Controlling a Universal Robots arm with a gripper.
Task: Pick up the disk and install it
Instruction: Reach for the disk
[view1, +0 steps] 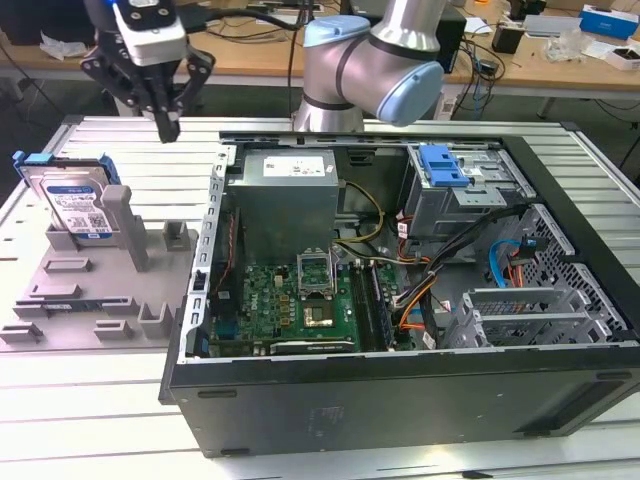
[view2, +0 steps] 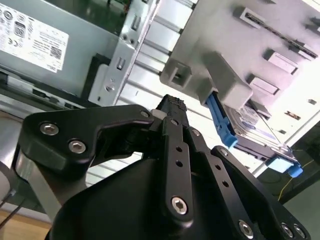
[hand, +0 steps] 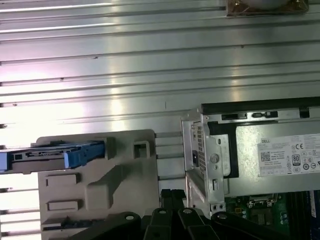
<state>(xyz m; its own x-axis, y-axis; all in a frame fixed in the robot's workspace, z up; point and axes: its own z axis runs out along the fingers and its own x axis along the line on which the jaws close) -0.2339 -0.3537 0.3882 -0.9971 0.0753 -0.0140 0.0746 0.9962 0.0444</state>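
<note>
The disk (view1: 72, 200) stands on edge in a grey plastic holder (view1: 100, 290) at the exterior view's left, its white-and-blue label facing the camera and a blue frame around its edges. My gripper (view1: 166, 128) hangs in the air above the table, beyond the holder and to the right of the disk, apart from both. Its fingers are shut together on nothing. In the second wrist view the gripper (view2: 172, 105) points toward the holder (view2: 220, 75), with the disk (view2: 250, 120) behind it. In the first wrist view the disk (hand: 50, 156) shows edge-on.
An open computer case (view1: 400, 390) lies on the slatted metal table (view1: 100, 400) right of the holder. Inside are a grey power supply (view1: 285, 200), a green motherboard (view1: 300, 300), cables and a drive cage with a blue latch (view1: 443, 165). The arm's body (view1: 370, 60) rises behind the case.
</note>
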